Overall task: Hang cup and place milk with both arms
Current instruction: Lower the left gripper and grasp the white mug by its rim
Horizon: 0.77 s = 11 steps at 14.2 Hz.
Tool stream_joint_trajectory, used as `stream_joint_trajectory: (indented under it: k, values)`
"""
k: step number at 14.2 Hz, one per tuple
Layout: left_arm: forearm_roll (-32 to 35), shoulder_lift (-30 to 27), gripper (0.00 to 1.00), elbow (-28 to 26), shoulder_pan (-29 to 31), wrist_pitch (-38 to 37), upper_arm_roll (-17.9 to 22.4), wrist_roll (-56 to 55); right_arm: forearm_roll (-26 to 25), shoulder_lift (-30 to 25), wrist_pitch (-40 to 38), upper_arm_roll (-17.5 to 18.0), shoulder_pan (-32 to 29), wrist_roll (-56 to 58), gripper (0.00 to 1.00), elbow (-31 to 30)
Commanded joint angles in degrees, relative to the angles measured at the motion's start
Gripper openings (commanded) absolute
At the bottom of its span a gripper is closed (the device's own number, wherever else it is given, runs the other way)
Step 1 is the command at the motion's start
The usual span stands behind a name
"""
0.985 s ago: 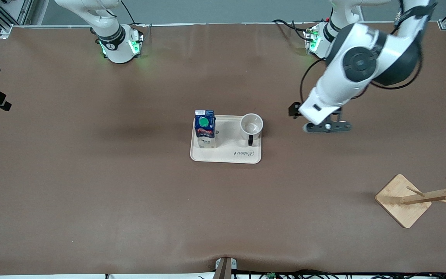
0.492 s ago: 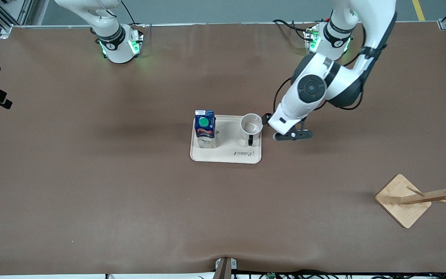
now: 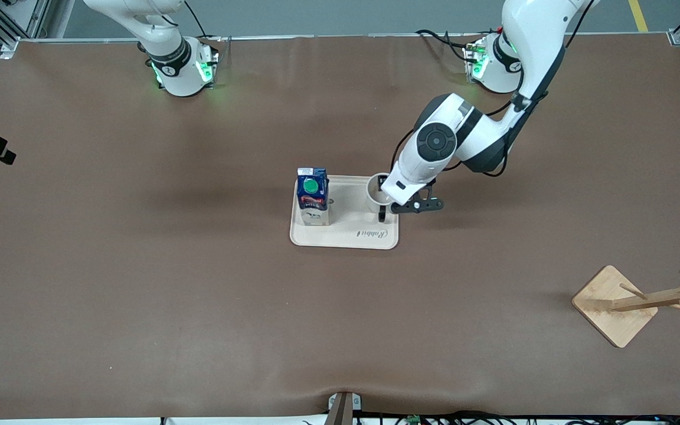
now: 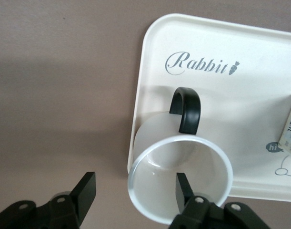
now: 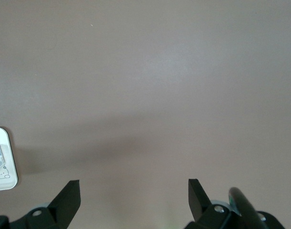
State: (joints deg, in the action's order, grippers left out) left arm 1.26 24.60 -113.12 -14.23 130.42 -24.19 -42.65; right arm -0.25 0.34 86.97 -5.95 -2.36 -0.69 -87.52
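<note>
The white cup [image 3: 374, 190] stands upright on the cream tray [image 3: 346, 237], its black handle [image 3: 382, 213] pointing toward the front camera. The dark-blue milk [image 3: 312, 199] with its green cap stands on the same tray, toward the right arm's end. My left gripper [image 3: 398, 202] is open at the cup. In the left wrist view the left gripper [image 4: 135, 183] straddles the cup's [image 4: 183, 157] wall at the side away from the handle, one finger inside the rim and one outside. My right gripper [image 5: 134, 188] is open and empty over bare table; it shows at the left edge of the front view.
A wooden peg rack [image 3: 617, 304] on a square base stands near the front camera at the left arm's end. The tray's corner [image 5: 2, 167] shows at the edge of the right wrist view. The table is brown all around the tray.
My left arm has swung from the left arm's end of the table toward the tray and come down. Its open gripper now sits at the cup's rim. The right arm waits.
</note>
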Motion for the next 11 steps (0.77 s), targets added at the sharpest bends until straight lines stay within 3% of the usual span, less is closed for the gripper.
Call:
stream_joint_trajectory:
  k: [1, 11]
  values:
    - [1.38, 1.49, 0.55, 0.26, -0.62, 1.59, 0.10, -1.03, 0.17, 0.54, -0.75, 0.76, -0.98, 0.33, 1.00, 1.30]
    - [3.75, 5.19, 0.15, 2.28, -1.15, 2.99, 0.54, -0.94, 0.52, 0.98, -1.02, 0.76, -1.07, 0.33, 1.00, 1.03]
